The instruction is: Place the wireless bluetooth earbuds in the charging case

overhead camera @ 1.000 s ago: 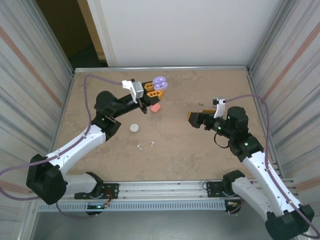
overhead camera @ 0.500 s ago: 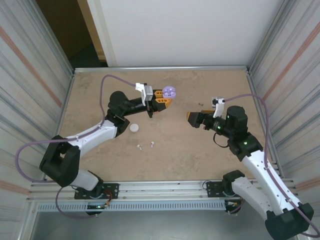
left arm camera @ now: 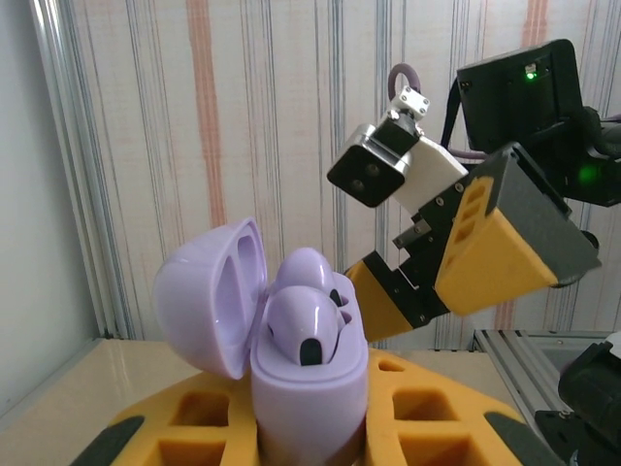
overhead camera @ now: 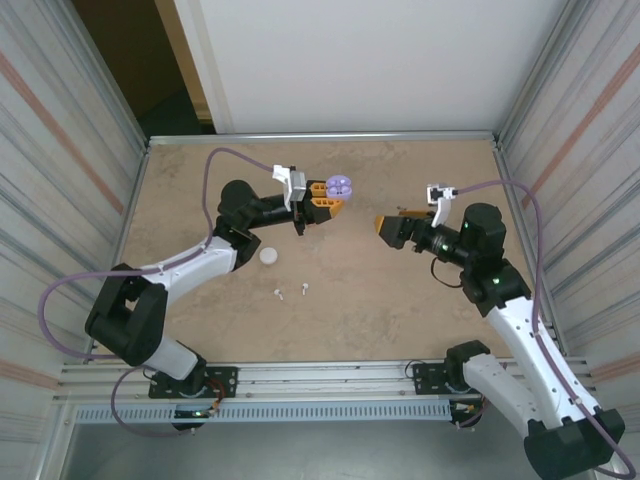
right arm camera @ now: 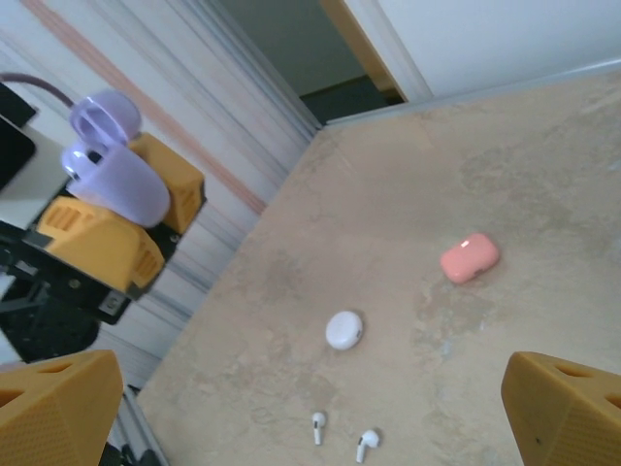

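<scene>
Over the tan table (overhead camera: 400, 300), the left gripper (overhead camera: 325, 194) clamps the open purple case (left arm camera: 309, 388) aloft. The right gripper (overhead camera: 388, 228) faces that case, fingers spread wide, empty. The pink case (right arm camera: 470, 258) and white case (right arm camera: 343, 329) lie on the table below it. The purple earbuds (left arm camera: 306, 320) sit inside it, and two white earbuds (right arm camera: 317, 427) lie base-side of it.

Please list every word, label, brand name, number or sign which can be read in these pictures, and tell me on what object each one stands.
None can be read.
The purple case, pink case, white case and white earbuds bear no visible print.
The green light is a plain lamp, not a sign.
</scene>
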Robot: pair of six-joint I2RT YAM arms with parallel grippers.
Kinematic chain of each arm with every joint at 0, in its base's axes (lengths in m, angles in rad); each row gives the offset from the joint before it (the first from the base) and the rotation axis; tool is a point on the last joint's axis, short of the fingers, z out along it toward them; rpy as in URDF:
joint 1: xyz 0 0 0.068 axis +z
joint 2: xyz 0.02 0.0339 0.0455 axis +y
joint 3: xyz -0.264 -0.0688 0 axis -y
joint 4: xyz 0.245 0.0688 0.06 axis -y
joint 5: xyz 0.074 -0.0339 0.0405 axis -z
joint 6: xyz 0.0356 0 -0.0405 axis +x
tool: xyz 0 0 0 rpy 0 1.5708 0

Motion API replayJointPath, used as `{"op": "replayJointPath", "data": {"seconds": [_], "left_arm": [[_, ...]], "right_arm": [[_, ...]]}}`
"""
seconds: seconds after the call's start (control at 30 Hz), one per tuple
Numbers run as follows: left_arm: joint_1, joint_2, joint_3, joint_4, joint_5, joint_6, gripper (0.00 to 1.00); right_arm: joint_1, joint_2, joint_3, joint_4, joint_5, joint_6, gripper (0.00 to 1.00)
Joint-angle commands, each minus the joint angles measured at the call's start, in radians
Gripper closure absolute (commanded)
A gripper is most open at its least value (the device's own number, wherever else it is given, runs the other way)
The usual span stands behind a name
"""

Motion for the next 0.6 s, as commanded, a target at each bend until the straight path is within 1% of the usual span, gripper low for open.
{"op": "replayJointPath", "data": {"seconds": [0.0, 0.1, 0.27, 0.47, 0.57], "left_arm": [[0.007, 0.009, 0.033, 0.005, 0.041, 0.006, 1.00], [0.009, 0.010, 0.036, 0.003, 0.059, 0.008, 1.00], [0.011, 0.014, 0.041, -0.003, 0.073, 0.008, 1.00], [0.010, 0.018, 0.047, -0.008, 0.089, 0.005, 1.00], [0.011, 0.020, 0.050, -0.011, 0.091, 0.004, 1.00]], "right_arm": [[-0.038, 0.029, 0.042, 0.108, -0.138, 0.067, 0.01], [-0.065, 0.061, 0.055, 0.185, -0.217, 0.103, 0.01], [-0.064, 0.117, 0.110, 0.236, -0.290, 0.100, 0.01], [-0.012, 0.182, 0.187, 0.243, -0.324, 0.044, 0.01], [0.021, 0.238, 0.227, 0.245, -0.325, 0.024, 0.01]]}}
